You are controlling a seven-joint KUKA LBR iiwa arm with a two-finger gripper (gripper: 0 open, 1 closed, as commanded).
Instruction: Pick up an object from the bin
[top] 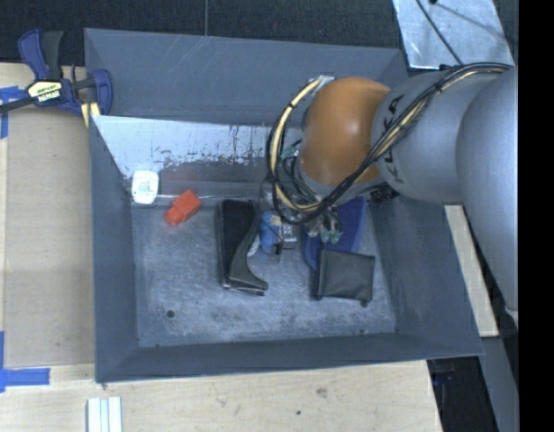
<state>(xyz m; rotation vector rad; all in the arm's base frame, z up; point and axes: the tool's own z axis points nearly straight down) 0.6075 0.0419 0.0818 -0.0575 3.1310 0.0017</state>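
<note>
My gripper [278, 233] hangs low in the middle of the bin, under the arm's wrist. Just to its left lies a long black object [235, 245], standing roughly front to back, with a bent end near the front. On the gripper's right lies a black folded pouch [343, 275], with a blue flat thing [351, 223] behind it and partly under the arm. The gripper sits between the long black object and the blue thing, close to both.
A small orange block [182, 208] lies at the back left of the bin floor. A white round-edged thing [144, 187] rests against the back left wall. The arm with its orange cover and cables hides the back right of the bin.
</note>
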